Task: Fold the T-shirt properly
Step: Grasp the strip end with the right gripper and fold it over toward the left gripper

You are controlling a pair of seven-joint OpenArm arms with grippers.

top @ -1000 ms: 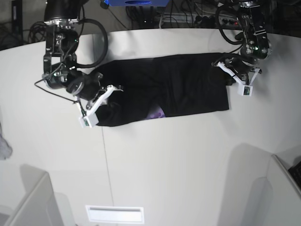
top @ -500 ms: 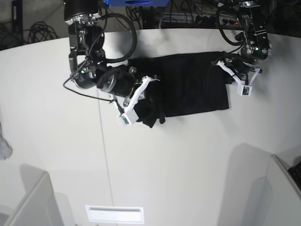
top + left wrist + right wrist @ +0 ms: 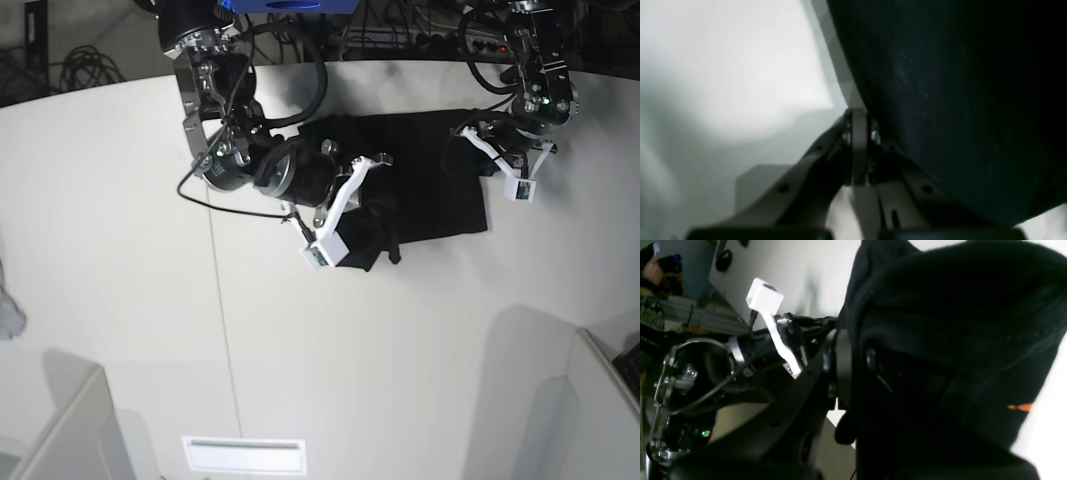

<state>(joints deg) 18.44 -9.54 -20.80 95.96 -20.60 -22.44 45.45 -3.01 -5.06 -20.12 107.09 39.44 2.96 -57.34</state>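
The black T-shirt (image 3: 440, 185) lies on the white table (image 3: 330, 340) at the back right, with its left end lifted and bunched. My right gripper (image 3: 373, 215) is shut on that bunched end and holds it above the flat part. In the right wrist view the cloth (image 3: 940, 340) drapes over the right gripper (image 3: 857, 365), and a small orange bit of print (image 3: 1018, 406) shows. My left gripper (image 3: 493, 158) is at the shirt's right edge. In the left wrist view the left gripper (image 3: 857, 133) is shut, with black cloth (image 3: 957, 116) against its right finger; I cannot tell if cloth is pinched.
Grey box-like shapes stand at the front left (image 3: 70, 430) and front right (image 3: 560, 400). A white slotted plate (image 3: 243, 455) lies near the front edge. Cables and a blue unit (image 3: 290, 5) sit behind the table. Some pale cloth (image 3: 8, 310) shows at the far left.
My right arm has swept to the right with the shirt's left end, drawing it over the rest, so the shirt looks much shorter. The left arm has stayed in place.
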